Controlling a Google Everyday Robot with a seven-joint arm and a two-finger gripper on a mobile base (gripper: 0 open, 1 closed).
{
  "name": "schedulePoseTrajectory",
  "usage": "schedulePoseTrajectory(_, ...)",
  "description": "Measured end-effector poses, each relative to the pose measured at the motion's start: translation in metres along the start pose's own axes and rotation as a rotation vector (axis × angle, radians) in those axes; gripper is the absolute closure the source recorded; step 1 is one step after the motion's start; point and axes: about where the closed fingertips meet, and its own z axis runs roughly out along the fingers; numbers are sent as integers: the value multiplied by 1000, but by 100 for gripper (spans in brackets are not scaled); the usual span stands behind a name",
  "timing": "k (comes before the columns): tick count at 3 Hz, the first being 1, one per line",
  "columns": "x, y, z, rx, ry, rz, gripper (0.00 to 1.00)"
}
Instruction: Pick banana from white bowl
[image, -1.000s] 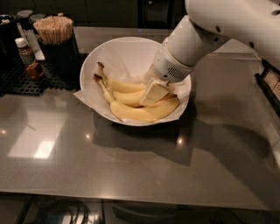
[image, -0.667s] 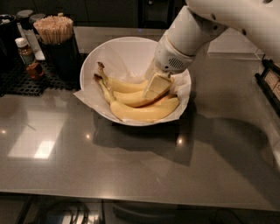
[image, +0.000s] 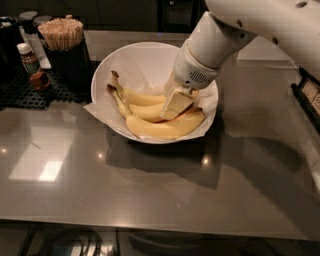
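The room is dim and dark at the back, with light falling from overhead. The gripper (image: 176, 103) sits low inside the white bowl (image: 131, 56), on the bananas (image: 155, 131). It, the bowl and the arm (image: 220, 42) above are the brightest things here. Below and to the right of the gripper, broad soft shadows of bowl and arm spread across the table (image: 150, 205). Far to its lower left lies a pale rectangular glare, with small glints nearer the bowl.

Café-style counter (image: 150, 190): cup of wooden stirrers (image: 67, 55), sauce bottle (image: 27, 60)
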Motion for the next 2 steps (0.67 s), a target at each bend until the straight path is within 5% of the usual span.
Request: schedulePoseTrajectory(2, 10, -8, 12, -12, -24, 12, 46)
